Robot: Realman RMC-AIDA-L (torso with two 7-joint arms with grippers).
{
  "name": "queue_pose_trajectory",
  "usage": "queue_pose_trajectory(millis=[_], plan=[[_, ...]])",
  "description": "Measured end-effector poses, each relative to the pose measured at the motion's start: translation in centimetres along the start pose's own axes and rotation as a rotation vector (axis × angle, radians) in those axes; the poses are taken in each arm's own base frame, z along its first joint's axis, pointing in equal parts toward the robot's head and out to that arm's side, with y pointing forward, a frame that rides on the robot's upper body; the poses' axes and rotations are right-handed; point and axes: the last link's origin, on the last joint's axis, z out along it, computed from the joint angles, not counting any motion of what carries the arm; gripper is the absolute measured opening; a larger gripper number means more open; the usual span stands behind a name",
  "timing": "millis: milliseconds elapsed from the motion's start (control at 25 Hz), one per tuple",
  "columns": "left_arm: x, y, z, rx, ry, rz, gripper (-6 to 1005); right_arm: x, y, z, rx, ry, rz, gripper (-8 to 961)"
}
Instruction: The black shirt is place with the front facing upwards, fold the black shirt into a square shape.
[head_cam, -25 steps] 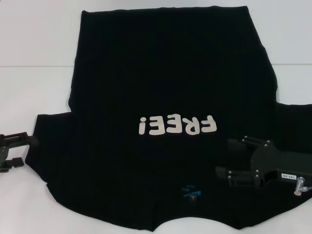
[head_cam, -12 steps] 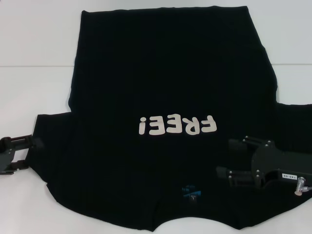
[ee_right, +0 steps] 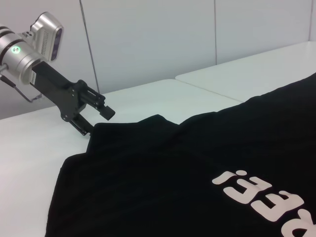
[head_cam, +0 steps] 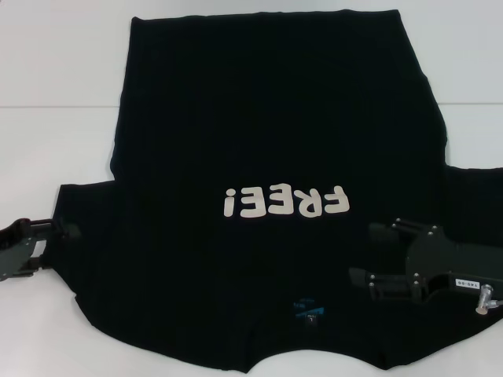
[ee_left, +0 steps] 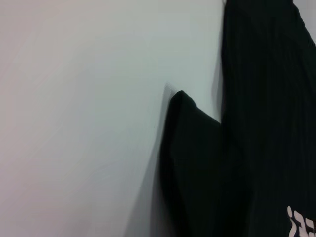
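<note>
Black shirt (head_cam: 267, 157) flat, unfolded
Left gripper (head_cam: 49, 245) spread at its sleeve edge, probably ungrasped; right gripper (head_cam: 371, 258) parted over its chest

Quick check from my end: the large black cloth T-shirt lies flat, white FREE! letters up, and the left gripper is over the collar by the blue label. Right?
Not quite. The left gripper is at the sleeve edge on the robot's left, not the collar, as the head view shows. The black cloth T-shirt does lie flat with its white FREE! letters up.
</note>
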Motion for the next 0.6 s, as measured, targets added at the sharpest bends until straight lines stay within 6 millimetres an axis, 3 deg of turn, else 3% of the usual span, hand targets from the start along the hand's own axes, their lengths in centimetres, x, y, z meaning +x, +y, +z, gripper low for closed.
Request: queue_pose_trajectory(millis=[200, 440, 600], plan=[[0.12, 0.13, 0.02, 0.007, -0.008, 0.017, 766, 0.02, 0.00, -0.12, 0.001, -0.001, 0.001, 928], [-0.18, -0.07, 0.35, 0.039, -0.027, 0.034, 547, 0.06, -0.01, -0.19, 0.002, 0.000, 0.001, 928], [-0.22, -0.13, 0.56, 0.046, -0.021, 0.035, 332, 0.05, -0.03, -0.23, 0.003, -0.001, 0.001, 928]])
